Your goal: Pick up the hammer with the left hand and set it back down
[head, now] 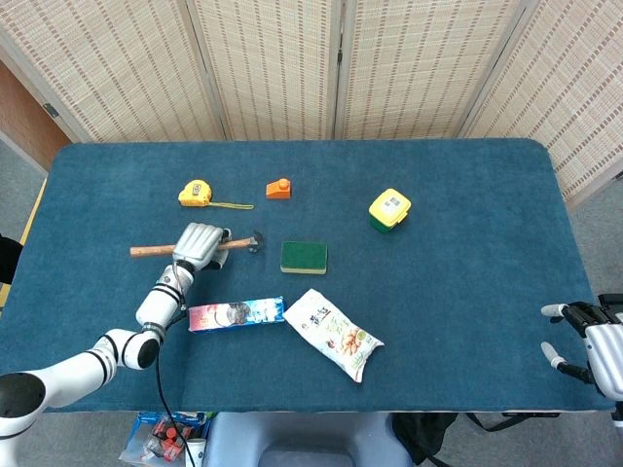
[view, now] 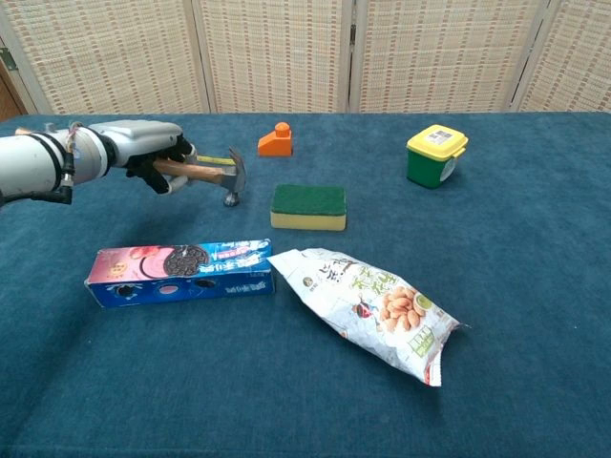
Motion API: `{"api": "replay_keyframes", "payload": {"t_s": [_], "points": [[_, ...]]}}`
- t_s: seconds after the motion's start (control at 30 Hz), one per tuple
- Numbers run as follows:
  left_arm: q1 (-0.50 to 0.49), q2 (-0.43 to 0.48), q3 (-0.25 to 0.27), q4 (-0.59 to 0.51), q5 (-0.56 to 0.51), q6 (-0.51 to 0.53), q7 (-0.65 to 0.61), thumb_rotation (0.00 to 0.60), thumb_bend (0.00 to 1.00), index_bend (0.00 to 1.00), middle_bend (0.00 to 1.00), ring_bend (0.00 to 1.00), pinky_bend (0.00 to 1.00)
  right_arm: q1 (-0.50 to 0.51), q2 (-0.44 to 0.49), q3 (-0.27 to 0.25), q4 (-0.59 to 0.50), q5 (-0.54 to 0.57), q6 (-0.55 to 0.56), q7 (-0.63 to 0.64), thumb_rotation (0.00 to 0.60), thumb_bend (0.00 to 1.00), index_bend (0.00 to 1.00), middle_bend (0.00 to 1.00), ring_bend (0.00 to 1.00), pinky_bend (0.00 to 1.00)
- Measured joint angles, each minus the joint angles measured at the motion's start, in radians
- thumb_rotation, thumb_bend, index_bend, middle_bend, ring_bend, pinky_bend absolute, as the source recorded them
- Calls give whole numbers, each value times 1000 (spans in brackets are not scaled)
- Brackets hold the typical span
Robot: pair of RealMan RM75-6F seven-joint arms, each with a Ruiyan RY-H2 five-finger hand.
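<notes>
In the head view, the left hand [head: 198,244] wraps around the wooden handle of the hammer [head: 191,247], just left of the green sponge [head: 304,257], which serves as the landmark here; the metal head points toward the sponge and stops a little short of it, while the handle's free end sticks out on the far side of the hand. Beyond the sponge and to its left lies a yellow tape measure [head: 195,193] with a bit of tape pulled out, and almost straight behind the sponge sits a small orange block [head: 278,188]. A yellow-lidded green box [head: 389,209] stands behind and to the right of the sponge. In front of the sponge lie a blue cookie box [head: 237,314] on the left and a white snack bag [head: 333,334] on the right, nearly touching at their near corners. The right hand [head: 588,342] hangs off the blue table [head: 467,263] far right of the sponge, fingers spread and holding nothing. In the chest view, the left hand [view: 148,153] grips the hammer [view: 212,176] left of the sponge [view: 307,207], with the hammer raised off the cloth and its head hanging downward. The cookie box [view: 179,271] shows dark sandwich cookies, and the snack bag [view: 368,310] shows nuts; the writing on both is too small to read. The right hand does not show here.
</notes>
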Motion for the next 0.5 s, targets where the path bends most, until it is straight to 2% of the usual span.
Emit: {"api": "replay_keyframes", "payload": {"t_s": [0.17, 0.3, 0.5], "points": [[20, 11, 1, 16, 178, 39, -269, 600, 587, 711, 821, 685, 963, 3, 1, 1, -7, -3, -3, -7, 600, 257, 351, 422, 266, 280], [28, 22, 8, 19, 306, 86, -473, 600, 586, 716, 828, 732, 979, 5, 3, 1, -15, -6, -5, -15, 600, 257, 351, 422, 266, 280], [26, 31, 29, 13, 457, 183, -663, 600, 586, 717, 828, 818, 980, 3, 4, -1, -25, -7, -4, -27, 600, 256, 351, 422, 266, 280]]}}
